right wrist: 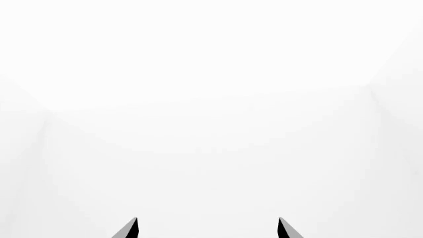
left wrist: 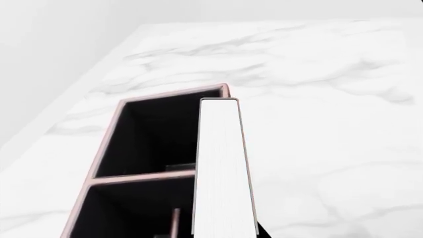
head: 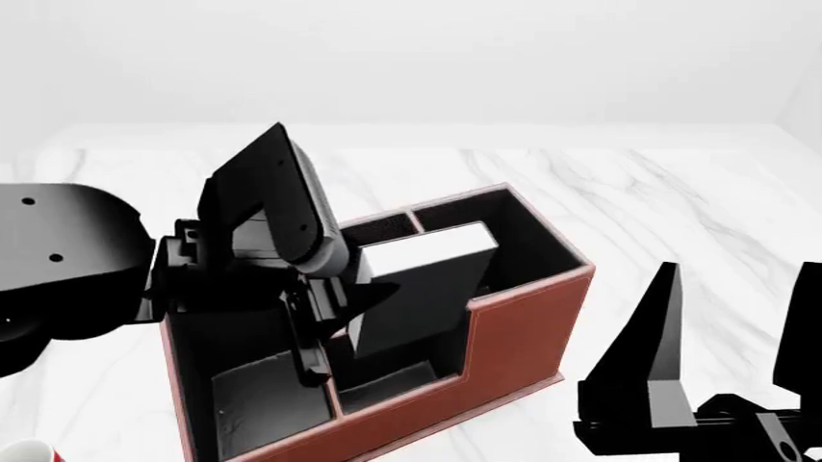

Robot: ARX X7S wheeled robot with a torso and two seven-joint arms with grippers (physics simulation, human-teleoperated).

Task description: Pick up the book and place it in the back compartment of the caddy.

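- A white marble-veined table (head: 668, 192) fills the scene, running back to plain pale walls (head: 411, 58) in a bare, evenly lit room
- The reddish-brown caddy (head: 526, 332) stands on the table, its black interior split by thin dividers, its taller end farthest from the robot
- The left pincer (head: 337, 322) is clamped on the black book (head: 411, 289), which hangs tilted over the caddy's middle, white page edges up, its lower end dipping below the rim; which compartment it is over cannot be told
- From the left wrist, the book's page edges (left wrist: 221, 168) run along the caddy's wall (left wrist: 106, 148) above open compartments
- The right pincer (head: 726, 337) hovers beside the caddy with fingers spread wide, holding nothing; its wrist camera sees only blank white wall past two fingertips (right wrist: 131, 229)
- A red-and-white mug (head: 26, 452) peeks in at the near left corner
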